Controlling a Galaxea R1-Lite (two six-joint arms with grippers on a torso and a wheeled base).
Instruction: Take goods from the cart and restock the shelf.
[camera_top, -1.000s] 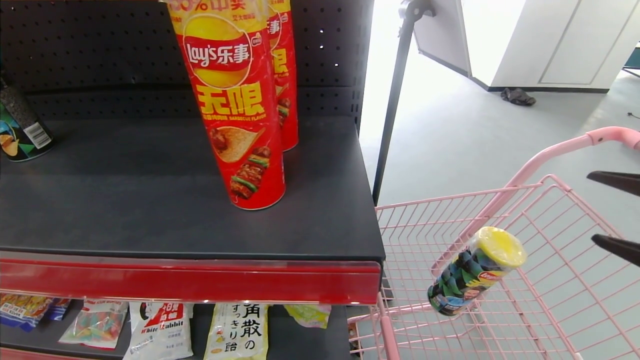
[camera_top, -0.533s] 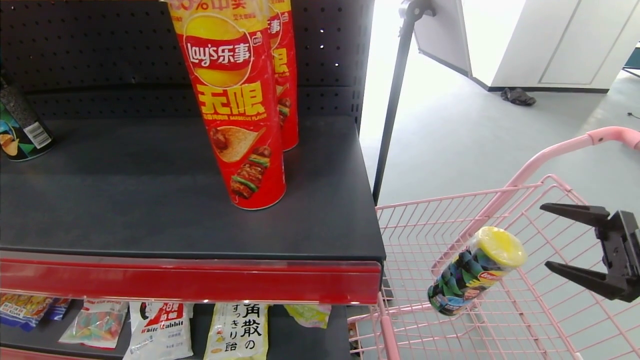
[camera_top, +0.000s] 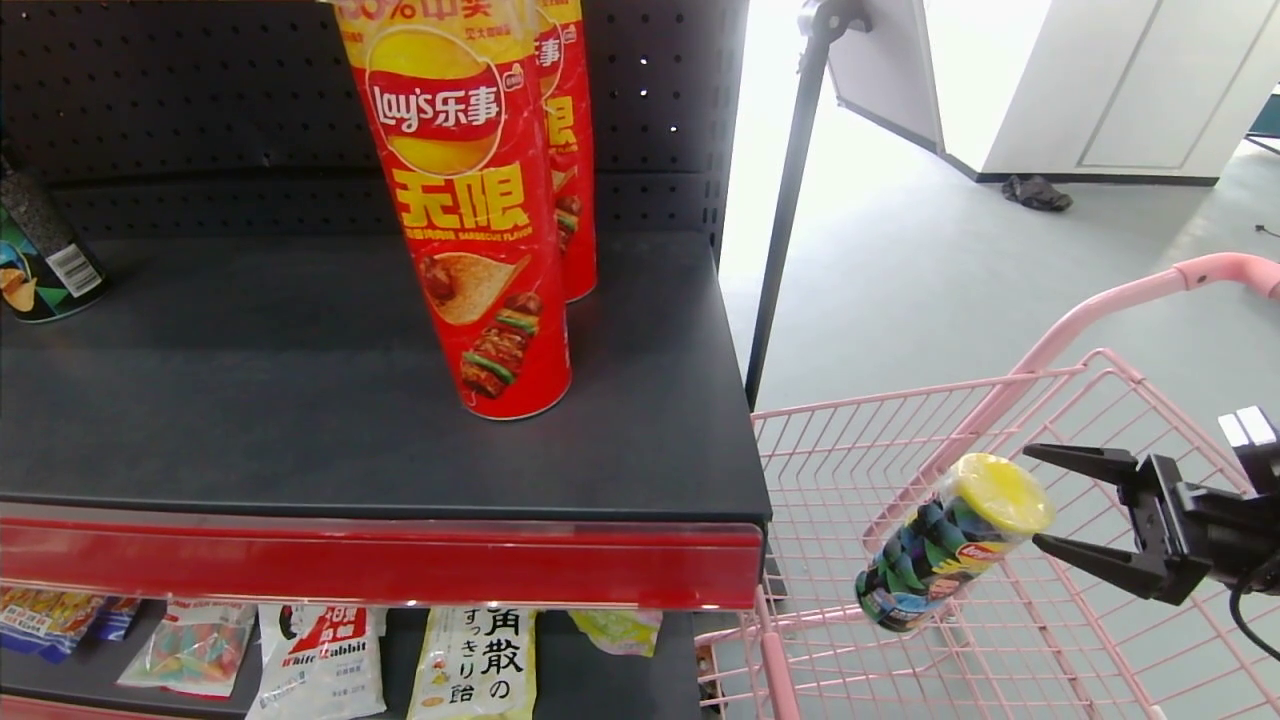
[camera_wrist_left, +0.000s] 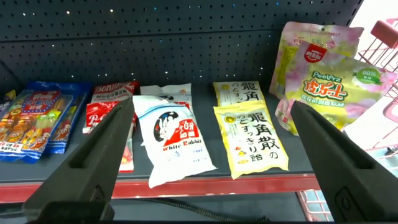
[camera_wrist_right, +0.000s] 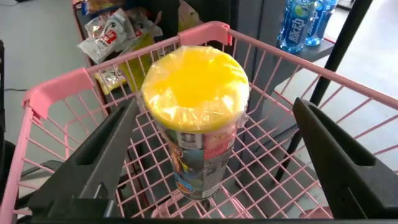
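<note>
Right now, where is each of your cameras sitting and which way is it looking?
Head view: on the head, looking forward and down at the shelf and pink cart; the open right gripper shows.
Left wrist view: on the left wrist, facing snack bags; the open left gripper frames them.
Right wrist view: on the right wrist, looking down at the yellow-lidded can in the cart, between the right gripper's fingers.
Shared: head and right wrist views both show that can and cart.
</note>
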